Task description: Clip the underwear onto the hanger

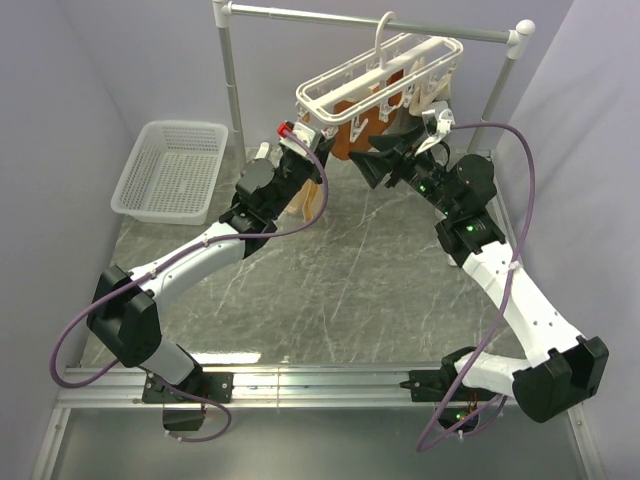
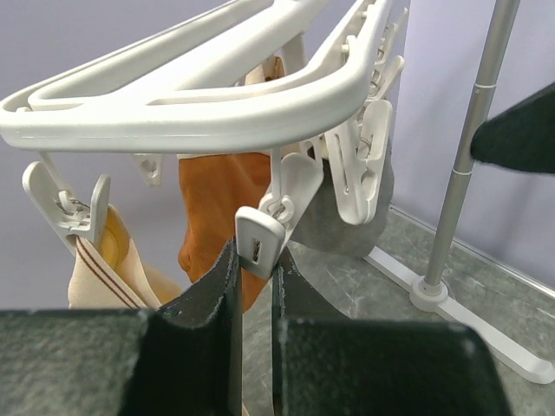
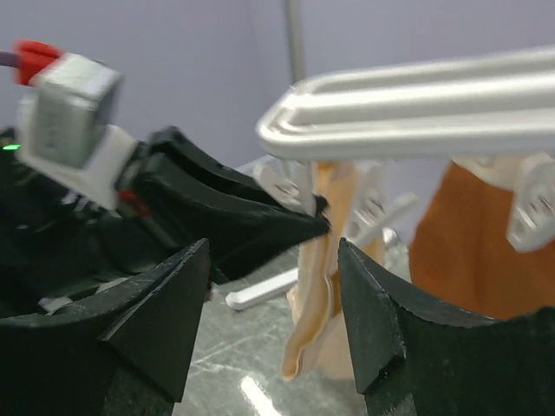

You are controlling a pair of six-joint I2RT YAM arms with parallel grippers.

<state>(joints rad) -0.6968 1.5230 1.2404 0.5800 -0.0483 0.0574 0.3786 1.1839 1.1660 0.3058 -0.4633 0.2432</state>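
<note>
The white hanger [image 1: 380,85] hangs by its hook from the rail and shows in the left wrist view [image 2: 217,95] and the right wrist view [image 3: 416,108]. My left gripper [image 1: 303,162] [image 2: 257,256] is shut on the tab of one dangling white clip [image 2: 260,238]. The beige underwear [image 1: 310,200] hangs from a neighbouring clip [image 2: 65,212]; its fabric [image 2: 95,273] droops below. My right gripper [image 1: 380,165] [image 3: 273,251] is open, and the hanging underwear edge [image 3: 316,286] is beyond its empty jaws.
A rust-orange garment [image 2: 217,208] [image 3: 468,243] and a grey garment [image 2: 347,230] hang from the same hanger. The rail stand's pole [image 2: 464,165] and foot are at the right. A white mesh basket [image 1: 170,170] stands at the back left.
</note>
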